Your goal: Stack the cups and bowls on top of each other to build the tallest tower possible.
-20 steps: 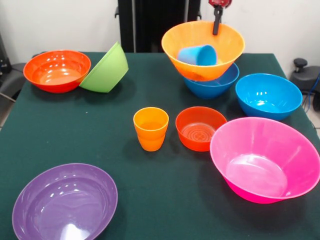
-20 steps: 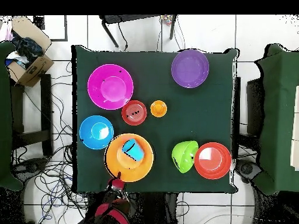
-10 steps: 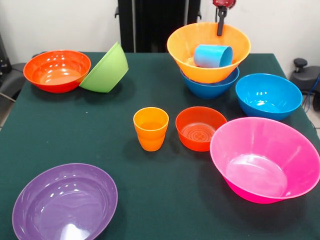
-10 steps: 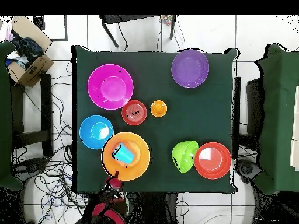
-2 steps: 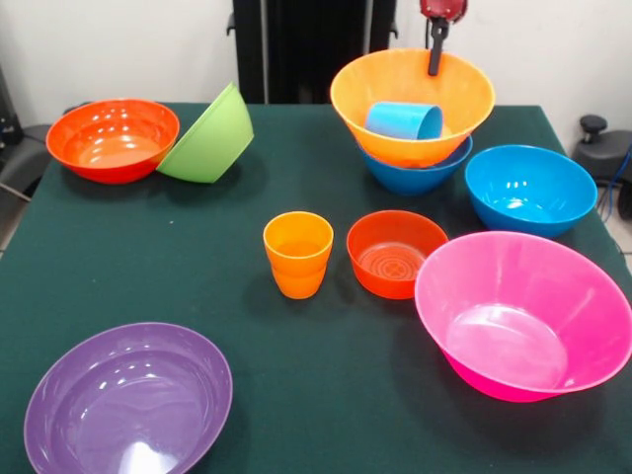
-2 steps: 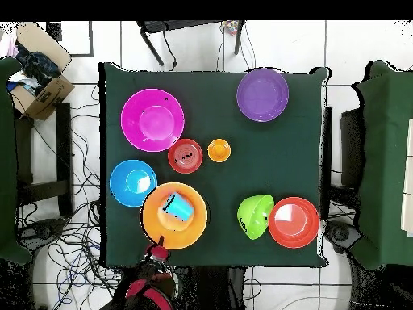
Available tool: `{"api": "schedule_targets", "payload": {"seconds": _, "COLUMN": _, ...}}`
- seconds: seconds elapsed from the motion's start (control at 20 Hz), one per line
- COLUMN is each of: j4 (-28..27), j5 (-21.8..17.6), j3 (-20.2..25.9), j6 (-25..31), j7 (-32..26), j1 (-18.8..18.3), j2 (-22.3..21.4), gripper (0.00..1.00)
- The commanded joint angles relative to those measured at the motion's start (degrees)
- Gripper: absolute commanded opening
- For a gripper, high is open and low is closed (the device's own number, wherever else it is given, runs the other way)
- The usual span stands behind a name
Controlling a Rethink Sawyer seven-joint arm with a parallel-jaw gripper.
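- Two bowls form the tower (image 5: 413,128) so far: the large orange bowl (image 5: 395,146) sits level in a blue bowl (image 5: 420,173) at the table's far edge.
- Inside it, the light blue cup (image 5: 404,119) has rolled and lies on its side, so it adds no height yet.
- Touching the orange bowl's far rim is the gripper (image 5: 434,51); I cannot tell how far open it is or whether it grips the rim.
- Dark green cloth covers the table (image 5: 148,267), with the orange cup (image 5: 297,254) and other bowls spread apart; cables trail across the tiled floor (image 6: 73,242).
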Motion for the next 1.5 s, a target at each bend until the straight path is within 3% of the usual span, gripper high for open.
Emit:
{"api": "schedule_targets", "payload": {"seconds": 0.05, "j4": -5.4, "j5": 4.3, "j3": 2.9, "j6": -7.0, "j7": 8.1, "j1": 0.6, "j2": 2.2, "gripper": 0.0}}
{"api": "schedule_targets", "payload": {"seconds": 0.75, "j4": -4.3, "j5": 9.7, "j3": 1.4, "j6": -19.8, "j7": 7.9, "j1": -0.3, "j2": 5.6, "gripper": 0.0}}
{"api": "schedule_targets", "payload": {"seconds": 1.25, "j4": -4.0, "j5": 9.2, "j3": 1.4, "j6": -17.7, "j7": 7.1, "j1": -0.7, "j2": 4.9, "gripper": 0.0}}
{"api": "schedule_targets", "payload": {"seconds": 1.5, "j4": -3.9, "j5": 8.2, "j3": 0.4, "j6": -12.3, "j7": 5.6, "j1": -0.2, "j2": 5.2, "gripper": 0.0}}
